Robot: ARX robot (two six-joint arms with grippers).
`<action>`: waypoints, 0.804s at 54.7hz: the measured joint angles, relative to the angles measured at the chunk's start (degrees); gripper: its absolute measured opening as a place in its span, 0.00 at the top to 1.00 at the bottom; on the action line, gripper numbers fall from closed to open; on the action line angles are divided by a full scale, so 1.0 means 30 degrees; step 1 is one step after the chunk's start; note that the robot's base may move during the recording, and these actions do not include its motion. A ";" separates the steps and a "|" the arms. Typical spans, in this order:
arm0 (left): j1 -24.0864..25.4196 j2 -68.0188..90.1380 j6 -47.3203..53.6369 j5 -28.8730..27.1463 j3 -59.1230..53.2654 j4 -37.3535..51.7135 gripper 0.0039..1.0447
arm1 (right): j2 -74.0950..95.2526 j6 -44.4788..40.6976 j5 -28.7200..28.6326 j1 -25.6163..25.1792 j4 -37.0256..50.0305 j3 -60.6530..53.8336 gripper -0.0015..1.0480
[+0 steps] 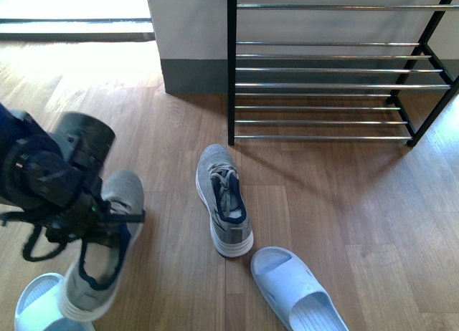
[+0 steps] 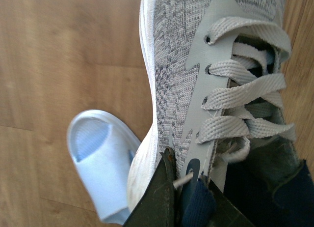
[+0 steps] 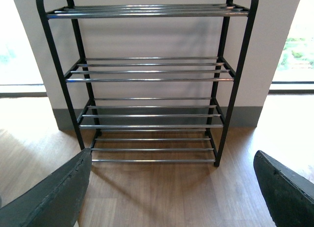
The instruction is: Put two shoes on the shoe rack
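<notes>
while the left gripper (image 1: 90, 213) is clamped on the collar edge of it, one light grey knit sneaker (image 1: 107, 259) with a thick white sole, grey laces and navy lining hangs tilted well apart from the black metal shoe rack (image 1: 323, 69) with thin chrome rods, out in front of the rack and far beyond its left end. its toe points roughly towards the rack's side of the room. in the left wrist view the dark gripper (image 2: 181, 202) pinches the sneaker (image 2: 196, 65) by the navy lining just below the laces.

the second light grey knit sneaker (image 1: 224, 200) lies upright on the wooden plank floor (image 1: 344, 202), near the rack's left front leg, toe towards the rack and not touching it.

no shoe sits on the rack: its rods are bare in both the front view and the right wrist view, where the shoe rack (image 3: 147, 79) shows four tiers and arched ends.

the right gripper (image 3: 171, 160) faces the rack from the front with its two dark fingers (image 3: 54, 192) wide apart and nothing between them.

further from the rack than the second sneaker, just beside its heel, lies a pale blue rubber slide sandal (image 1: 297, 288). a matching slide sandal (image 1: 36, 302) lies under the held sneaker's heel end, seen also from the left wrist (image 2: 100, 163); whether they touch i cannot tell.

behind the rack stands a white wall (image 1: 190, 37) with a grey skirting.
</notes>
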 joint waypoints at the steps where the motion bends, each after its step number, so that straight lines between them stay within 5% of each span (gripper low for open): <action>1: 0.0044 -0.0780 -0.0102 -0.0080 -0.0481 0.0080 0.99 | 0.0000 0.0000 -0.0007 -0.0007 0.0000 0.0000 0.09; 23: -0.0750 -1.7223 -0.0277 -0.5217 -0.8517 -0.0823 0.99 | 0.0000 0.0000 0.0000 -0.0007 0.0000 0.0000 0.09; 33: -0.3891 -2.9339 -0.1370 -1.1402 -1.1329 -0.7643 0.99 | 0.0000 0.0000 -0.0007 -0.0007 0.0000 0.0000 0.09; 44: -0.7985 -3.4388 -0.3657 -1.6203 -1.1635 -1.3478 0.99 | 0.0000 0.0000 0.0000 -0.0007 0.0000 0.0000 0.09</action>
